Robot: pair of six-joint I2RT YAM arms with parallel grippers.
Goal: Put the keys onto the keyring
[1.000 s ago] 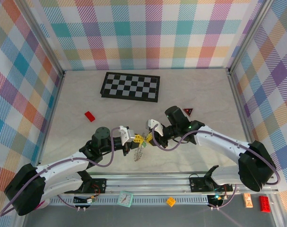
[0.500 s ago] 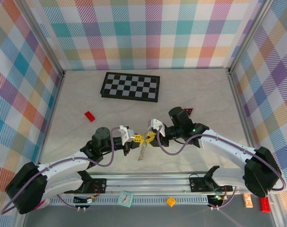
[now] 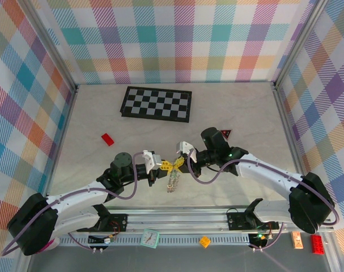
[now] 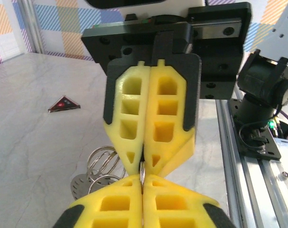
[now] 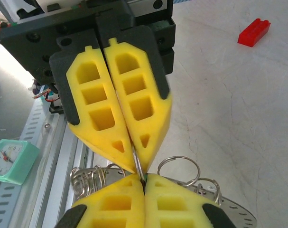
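Both left fingers (image 3: 165, 166) and right fingers (image 3: 179, 164) meet tip to tip, clamped on one of the keyring's wire rings; the keyring (image 3: 172, 181) dangles beneath them, partly hidden, over the near tabletop (image 3: 103, 113).

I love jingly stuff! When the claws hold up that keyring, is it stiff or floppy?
Probably both. The keyring has a flat metal plate that looks stiff, but its wire loops hang loose, so they would likely swing and jingle. Both the left claw and right claw pinch thin metal edge-on, so it may twist or slip.
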